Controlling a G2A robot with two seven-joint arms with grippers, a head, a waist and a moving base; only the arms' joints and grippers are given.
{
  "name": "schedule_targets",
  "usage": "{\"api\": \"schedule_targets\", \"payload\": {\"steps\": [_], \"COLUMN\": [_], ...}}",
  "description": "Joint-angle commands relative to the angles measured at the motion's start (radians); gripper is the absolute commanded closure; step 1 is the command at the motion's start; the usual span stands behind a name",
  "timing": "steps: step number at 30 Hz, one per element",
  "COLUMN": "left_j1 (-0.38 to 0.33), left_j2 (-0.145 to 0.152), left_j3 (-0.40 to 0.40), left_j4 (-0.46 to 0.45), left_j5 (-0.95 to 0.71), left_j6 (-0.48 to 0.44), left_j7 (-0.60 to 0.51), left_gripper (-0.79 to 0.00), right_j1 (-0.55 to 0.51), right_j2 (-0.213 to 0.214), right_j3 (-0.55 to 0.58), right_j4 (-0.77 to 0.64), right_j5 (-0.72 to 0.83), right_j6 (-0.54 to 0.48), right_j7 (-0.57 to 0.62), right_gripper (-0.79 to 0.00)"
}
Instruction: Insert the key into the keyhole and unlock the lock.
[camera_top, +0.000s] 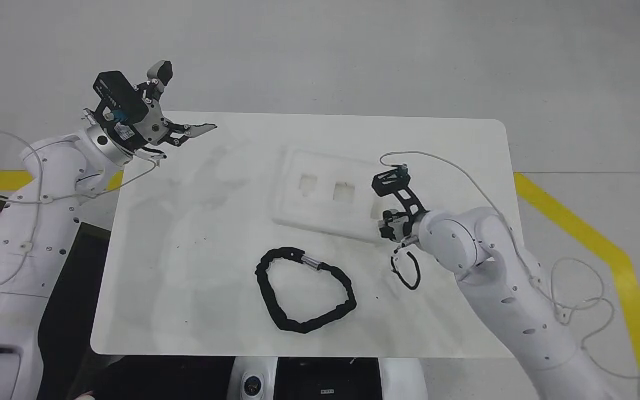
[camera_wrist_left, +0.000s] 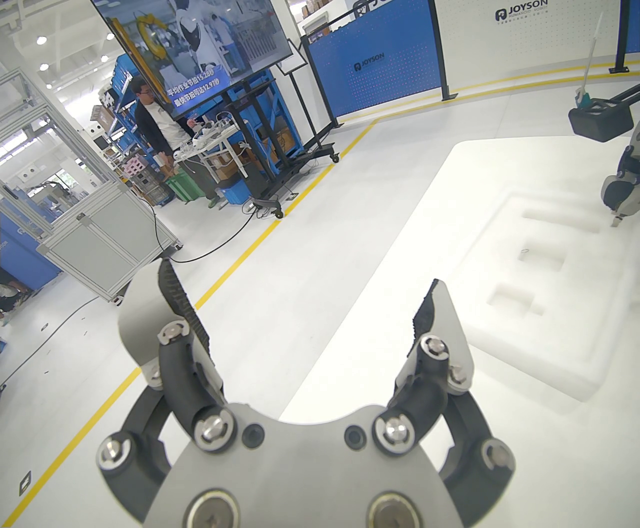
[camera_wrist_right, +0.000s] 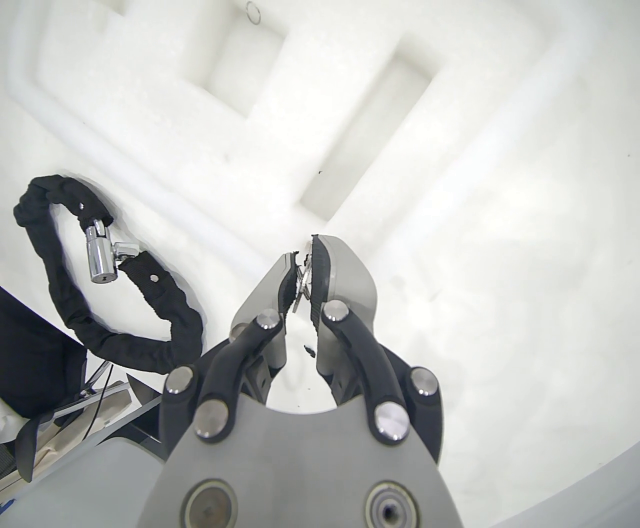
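we judge the step in hand to be carrying the key (camera_wrist_right: 301, 282) across to the lock (camera_wrist_right: 100, 255). the right gripper (camera_wrist_right: 302, 250) has its jaws pressed in on the key, pinching it between the pads, well above the foam tray (camera_top: 330, 215) and beside 1 of its recesses. we see the key almost edge-on, so we cannot tell which way its blade points or how much of it stands clear of the pads.

the lock is a short chrome cylinder joining the 2 ends of a black-sleeved chain (camera_top: 290, 320). it lies flat on the table (camera_top: 200, 250), just on the robot's side of the tray and apart from the key. in the top view its long axis runs roughly left to right along the far arc of the chain loop. the keyhole (camera_wrist_right: 103, 277) sits in the free end face, which shows to the right wrist camera, so we judge that it opens toward the right arm's side.

to do this well, we would bring the blade onto the cylinder's long axis before pushing in, coming level with the table and straight at that end face. the cylinder rests loose on the chain, so a skewed or hard push would likely slide it away.

the left gripper (camera_wrist_left: 300, 275) hangs over the far left corner of the table, jaws spread wide and holding nothing. it could steady the cylinder.
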Motion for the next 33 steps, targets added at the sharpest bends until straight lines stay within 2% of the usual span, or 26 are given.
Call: {"api": "schedule_targets", "payload": {"steps": [1,14,21,27,30,33], "left_j1": [0.0,0.0,0.0,0.0,0.0,0.0], "left_j2": [0.0,0.0,0.0,0.0,0.0,0.0], "left_j3": [0.0,0.0,0.0,0.0,0.0,0.0], "left_j4": [0.0,0.0,0.0,0.0,0.0,0.0], "left_j5": [0.0,0.0,0.0,0.0,0.0,0.0], "left_j6": [0.0,0.0,0.0,0.0,0.0,0.0], "left_j7": [0.0,0.0,0.0,0.0,0.0,0.0], "left_gripper": [-0.785,-0.785,-0.785,-0.785,-0.785,-0.785], "right_j1": [0.001,0.007,0.012,0.053,0.07,0.06], "right_j2": [0.0,-0.003,0.0,-0.01,-0.018,-0.02], "right_j3": [-0.001,-0.001,0.002,-0.05,-0.063,-0.035], "right_j4": [-0.003,-0.064,-0.075,-0.067,-0.069,-0.09], "right_j5": [-0.009,-0.086,-0.205,-0.322,-0.338,-0.29], "right_j6": [0.01,0.069,0.101,0.129,0.14,0.142], "right_j7": [0.005,0.061,0.119,0.18,0.197,0.194], "right_gripper": [-0.003,0.0,0.0,0.0,0.0,0.0]}}
